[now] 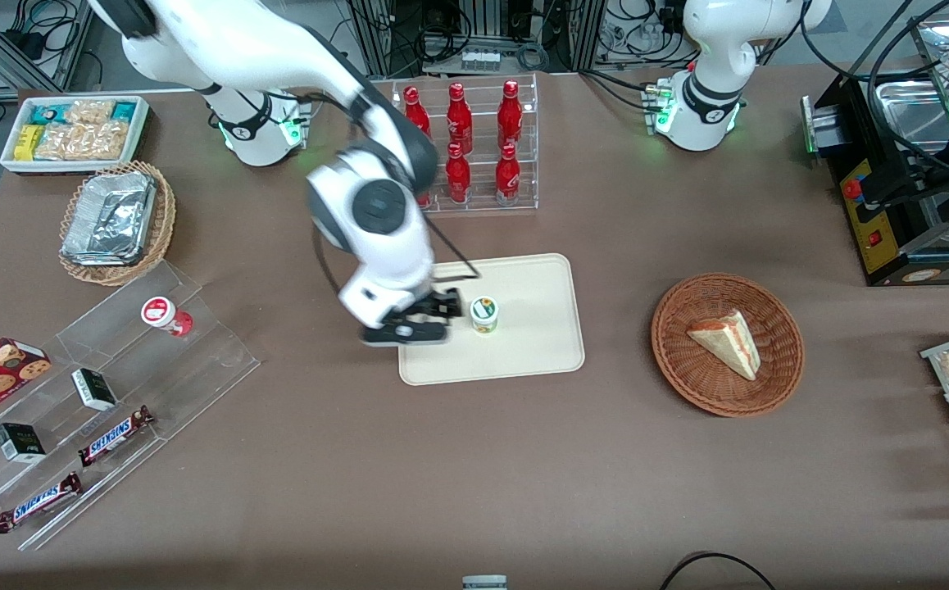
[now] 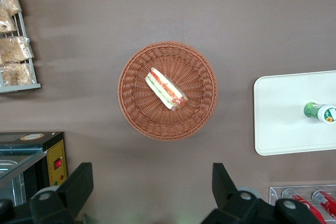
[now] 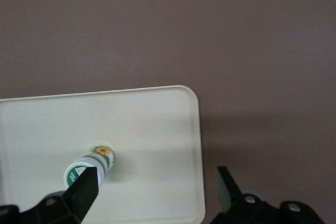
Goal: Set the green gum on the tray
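Front view: green gum [image 1: 484,315] stands upright on the tray [image 1: 540,344], lid up, well inside the rim, so it reads as set down rather than carried; my gripper [image 1: 433,315] is already well above the gum, over the tray's edge toward my arm's end of the table; fingers spread, nothing between them; I judge the release done and I am moving away without tipping it. Red-lidded bottle [image 1: 165,315] is on the clear stepped rack [image 1: 114,385], well away from the tray, not my target.

Left wrist view: tray [image 2: 283,114] partly in shot with the gum [image 2: 319,112] on it, near the cut-off edge; wicker basket [image 2: 168,91] with a sandwich wedge [image 2: 166,88] sits apart from the tray, on bare table.

Right wrist view: tray [image 3: 63,129] below me, gum [image 3: 90,164] on its flat; one finger [image 3: 84,186] overlaps the gum's body, the other finger [image 3: 227,183] stands wide of it past the tray rim; jaws wide, holding nothing. The near finger is well clear of the gum; I am already moving away.
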Motion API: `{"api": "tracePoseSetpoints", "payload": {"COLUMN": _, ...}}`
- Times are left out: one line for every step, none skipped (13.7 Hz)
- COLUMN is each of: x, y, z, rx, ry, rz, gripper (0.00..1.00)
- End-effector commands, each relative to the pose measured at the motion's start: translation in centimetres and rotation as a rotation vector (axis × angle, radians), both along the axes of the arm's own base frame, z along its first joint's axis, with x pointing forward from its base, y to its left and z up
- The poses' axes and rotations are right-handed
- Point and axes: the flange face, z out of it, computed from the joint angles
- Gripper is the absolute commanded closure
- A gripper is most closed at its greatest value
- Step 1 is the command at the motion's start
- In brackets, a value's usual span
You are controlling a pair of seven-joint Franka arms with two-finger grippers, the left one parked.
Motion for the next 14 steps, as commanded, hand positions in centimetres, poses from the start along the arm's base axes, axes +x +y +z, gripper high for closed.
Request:
{"api": "tracePoseSetpoints", "payload": {"x": -3.1, "y": -6.2, "z": 6.5, "rx": -0.04, "ry": 0.034, "rz": -0.045, "gripper": 0.01}}
{"api": "tracePoseSetpoints", "payload": {"x": -3.0, "y": -9.0, "z": 8.9, "rx": -0.048, "ry": 0.042, "rz": -0.057, "gripper": 0.01}}
{"api": "tracePoseSetpoints", "payload": {"x": -3.0, "y": -11.2, "z": 10.6, "rx": -0.053, "ry": 0.052, "rz": -0.03, "gripper": 0.01}}
{"api": "tracePoseSetpoints", "payload": {"x": -2.9, "y": -13.6, "z": 12.3, "rx": -0.038, "ry": 0.069, "rz": -0.017, "gripper": 0.01}}
{"api": "tracePoseSetpoints", "payload": {"x": -2.6, "y": -16.1, "z": 13.5, "rx": -0.016, "ry": 0.082, "rz": -0.034, "gripper": 0.01}}
{"api": "tracePoseSetpoints", "payload": {"x": -2.4, "y": -18.7, "z": 14.7, "rx": 0.009, "ry": 0.094, "rz": -0.039, "gripper": 0.01}}
{"api": "tracePoseSetpoints", "payload": {"x": -2.4, "y": -20.8, "z": 15.6, "rx": 0.013, "ry": 0.106, "rz": -0.025, "gripper": 0.01}}
{"api": "tracePoseSetpoints", "payload": {"x": -2.1, "y": -24.3, "z": 16.7, "rx": 0.013, "ry": 0.113, "rz": -0.036, "gripper": 0.01}}
{"api": "tracePoseSetpoints", "payload": {"x": -1.8, "y": -26.8, "z": 17.2, "rx": 0.012, "ry": 0.126, "rz": -0.034, "gripper": 0.01}}
{"api": "tracePoseSetpoints", "payload": {"x": -1.4, "y": -29.1, "z": 17.8, "rx": 0.013, "ry": 0.132, "rz": -0.02, "gripper": 0.01}}
{"api": "tracePoseSetpoints", "payload": {"x": -1.1, "y": -31.0, "z": 18.3, "rx": 0.016, "ry": 0.132, "rz": -0.016, "gripper": 0.01}}
{"api": "tracePoseSetpoints", "payload": {"x": -0.9, "y": -33.0, "z": 18.5, "rx": 0.012, "ry": 0.132, "rz": -0.032, "gripper": 0.01}}
{"api": "tracePoseSetpoints", "payload": {"x": -0.7, "y": -34.4, "z": 18.6, "rx": 0.012, "ry": 0.129, "rz": -0.043, "gripper": 0.01}}
{"api": "tracePoseSetpoints", "payload": {"x": -0.6, "y": -36.0, "z": 18.6, "rx": 0.015, "ry": 0.129, "rz": -0.048, "gripper": 0.01}}
